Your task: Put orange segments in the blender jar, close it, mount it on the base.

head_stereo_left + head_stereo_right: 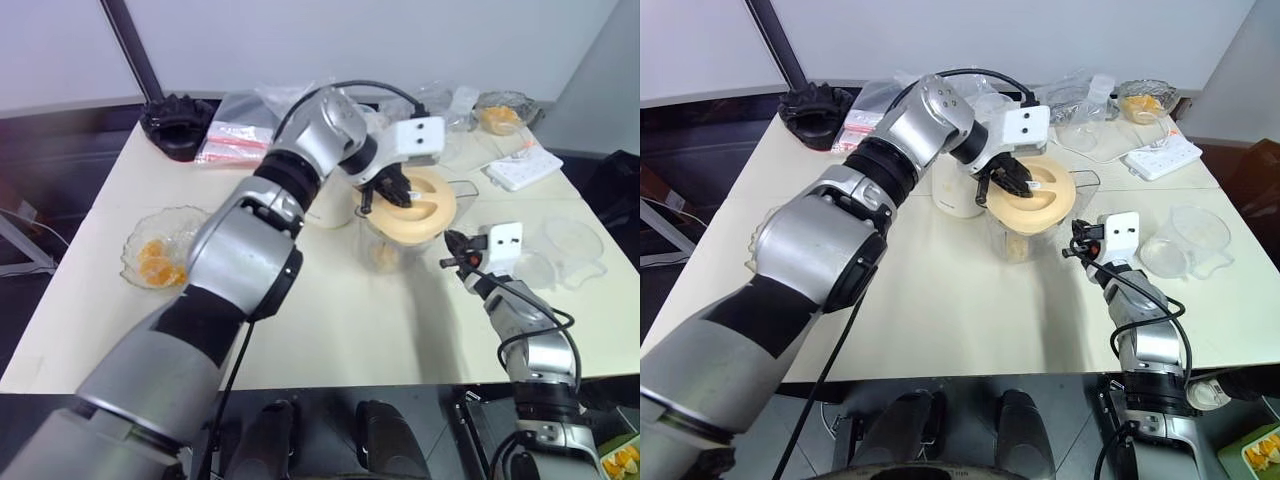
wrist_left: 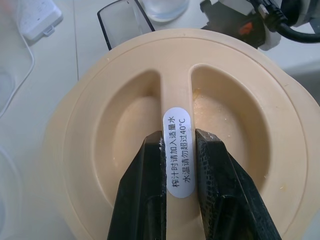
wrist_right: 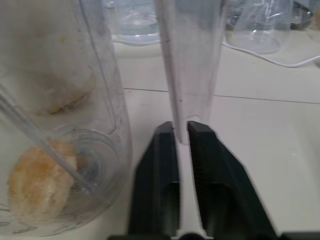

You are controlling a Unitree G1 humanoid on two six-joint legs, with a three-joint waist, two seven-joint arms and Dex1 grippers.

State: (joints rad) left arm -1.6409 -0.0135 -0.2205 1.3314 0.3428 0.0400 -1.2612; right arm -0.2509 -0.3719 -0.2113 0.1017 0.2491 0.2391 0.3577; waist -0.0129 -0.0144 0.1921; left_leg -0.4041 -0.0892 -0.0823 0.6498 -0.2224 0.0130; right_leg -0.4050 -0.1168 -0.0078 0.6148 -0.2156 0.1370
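Here the right pincer (image 3: pixel 182 132) closes just short of the blender jar (image 3: pixel 60 125) handle.

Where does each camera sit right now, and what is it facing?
Head pair: looks down over the table at both arms.
Left wrist: looks down on the lid, left claw pinching its ridge.
Right wrist: level, right claw shut just short of the blender jar handle.
Shared: lid and jar.
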